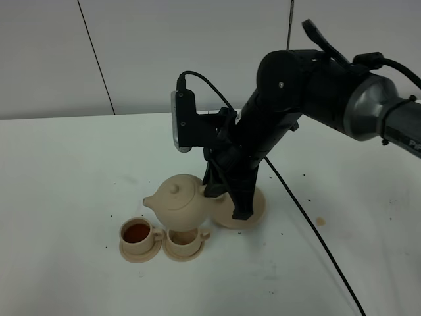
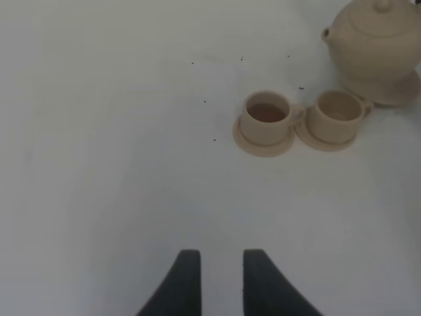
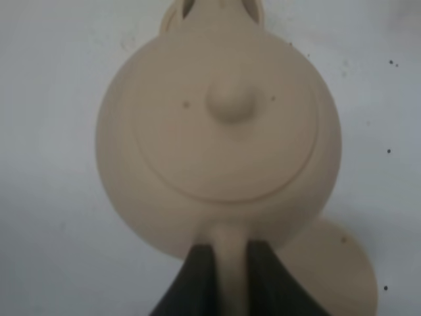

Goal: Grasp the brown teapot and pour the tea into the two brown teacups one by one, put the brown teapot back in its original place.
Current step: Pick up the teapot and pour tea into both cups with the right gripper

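Readable text: none in any of the three views.
Labels, brands, numbers, signs: none legible.
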